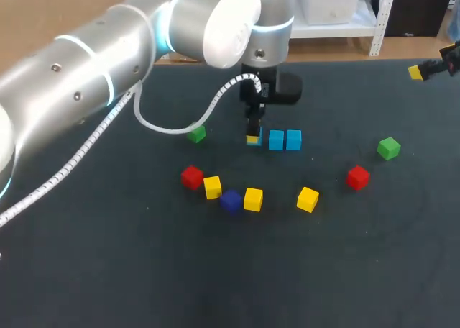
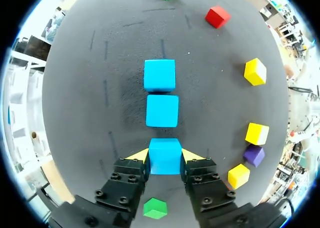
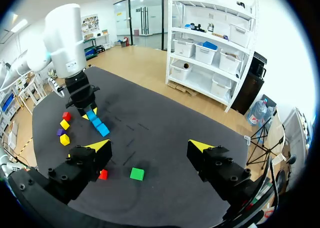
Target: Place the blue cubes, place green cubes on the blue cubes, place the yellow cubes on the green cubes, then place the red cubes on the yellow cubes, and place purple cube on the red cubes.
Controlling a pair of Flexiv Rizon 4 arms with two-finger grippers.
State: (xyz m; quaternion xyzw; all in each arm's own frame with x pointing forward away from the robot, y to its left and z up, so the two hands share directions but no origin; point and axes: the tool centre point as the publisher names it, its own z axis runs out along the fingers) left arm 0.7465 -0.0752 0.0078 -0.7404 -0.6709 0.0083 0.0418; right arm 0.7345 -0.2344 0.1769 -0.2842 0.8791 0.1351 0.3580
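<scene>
Left wrist view: left tool [image 2: 165,155] apparently grips end blue cube [image 2: 165,160]; right tool [image 3: 150,146] agape.

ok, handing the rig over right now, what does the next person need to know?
Left gripper: jaws shut on the third blue cube, which is just above the table in line with the middle blue cube and the end blue cube.
Right gripper: jaws open, empty, above the table's far right side.
Loose on the table: green cubes, yellow cubes, red cubes, purple cube.
Done: two blue cubes laid, last cube not yet released.
Left: green, yellow, red and purple layers. Only two greens are in view.
</scene>
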